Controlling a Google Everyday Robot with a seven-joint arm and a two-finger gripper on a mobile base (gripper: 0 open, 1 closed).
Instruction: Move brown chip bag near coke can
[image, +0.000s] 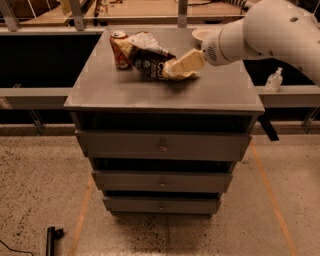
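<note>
Starting at the near edge, the drawer cabinet (162, 146) shows three shut drawers, and its grey top (150, 97) lies bare across the whole front strip, so there is open room on that side. Further in sits the brown chip bag (147, 57), crumpled, its long axis running from the can at the picture's left down toward the right. At that right end is the gripper (181, 66), low over the top and pressed up against the bag; whether it has hold of the bag or merely rests on it cannot be told from here. The arm (270, 30) reaches in from the picture's right, so the bag lies straight ahead of the tool and the coke can (119, 50) beyond the bag's far end. The can stands upright near the back left corner, with the bag's left end touching or overlapping it. The job looks all but done. Any further push leftward risks tipping the can toward that edge; backing off rightward looks free, though a white plate (202, 34) sits behind the gripper.
</note>
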